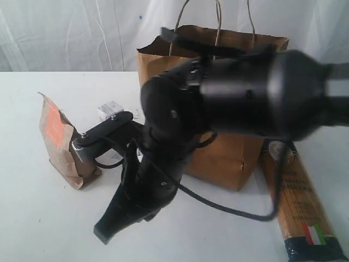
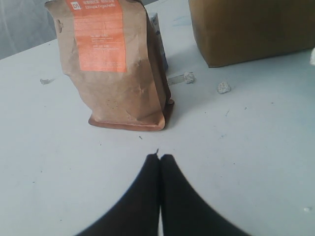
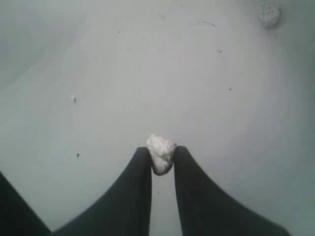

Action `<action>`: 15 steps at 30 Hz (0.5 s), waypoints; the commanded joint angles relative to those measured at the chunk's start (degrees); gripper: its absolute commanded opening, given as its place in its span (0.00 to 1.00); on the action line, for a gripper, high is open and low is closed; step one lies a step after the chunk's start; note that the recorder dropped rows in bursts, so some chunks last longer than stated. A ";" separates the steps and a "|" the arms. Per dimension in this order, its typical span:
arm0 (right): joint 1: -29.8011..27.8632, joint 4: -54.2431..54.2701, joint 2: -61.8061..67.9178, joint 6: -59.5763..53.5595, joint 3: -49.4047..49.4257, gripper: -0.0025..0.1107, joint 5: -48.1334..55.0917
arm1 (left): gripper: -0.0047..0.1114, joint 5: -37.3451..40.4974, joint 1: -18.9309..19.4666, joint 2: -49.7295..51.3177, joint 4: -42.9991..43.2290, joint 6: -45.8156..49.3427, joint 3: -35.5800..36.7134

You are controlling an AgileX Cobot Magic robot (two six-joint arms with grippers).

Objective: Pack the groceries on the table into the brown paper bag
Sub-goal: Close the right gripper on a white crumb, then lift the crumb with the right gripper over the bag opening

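Brown paper bag (image 1: 226, 155) on scuffed white table (image 1: 43, 229), curtain (image 1: 65, 33) behind; L jaws closed, R jaws pinch crumb (image 3: 161, 153).

Robot lab bench, by the bare white tabletop (image 1: 32, 218), draped white sheet (image 1: 65, 33) behind, black robot arm (image 1: 245, 93).

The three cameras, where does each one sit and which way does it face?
Exterior view: off the arms, above the white table, facing the brown paper bag; a black arm fills the middle.
Left wrist view: on the left arm, low, facing the orange-labelled pouch; shut left pincer shows.
Right wrist view: on the right arm, looking down at bare table; right pincer nips a small white lump.
Shared: exterior and left wrist views both show pouch and bag.
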 commanded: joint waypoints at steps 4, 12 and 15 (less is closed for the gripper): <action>1.17 -2.07 -18.22 7.86 10.72 0.14 -2.74 | 0.04 -0.01 0.22 -0.27 -0.28 -0.20 0.22; -2.58 -18.05 -34.10 21.61 12.74 0.14 -3.53 | 0.04 -0.01 0.22 -0.27 -0.28 -0.20 0.22; -6.10 -19.00 -36.90 21.61 12.74 0.14 -3.64 | 0.04 -0.01 0.22 -0.27 -0.28 -0.20 0.22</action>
